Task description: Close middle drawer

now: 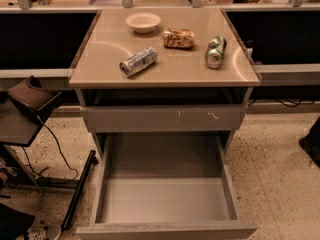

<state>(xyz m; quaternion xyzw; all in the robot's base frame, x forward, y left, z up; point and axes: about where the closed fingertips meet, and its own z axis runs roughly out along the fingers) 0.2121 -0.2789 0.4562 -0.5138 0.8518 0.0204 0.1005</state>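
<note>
The middle drawer point(165, 231) is pulled far out of the grey cabinet toward the camera. Its plain flat front runs along the bottom edge of the camera view. Its deep inside point(165, 196) is empty. Above it sits the scratched drawer front point(165, 118), slightly out, with pale marks on its right half. The lowest drawer is hidden under the open one. The gripper is not in view.
The cabinet top point(100, 71) holds a white bowl point(143, 22), a snack bag point(178, 38), a green can point(215, 51) and a silver can point(138, 61), both lying down. A black stand point(30, 96), cables and a black pole point(77, 189) are at the left. A dark object point(312, 141) is at the right.
</note>
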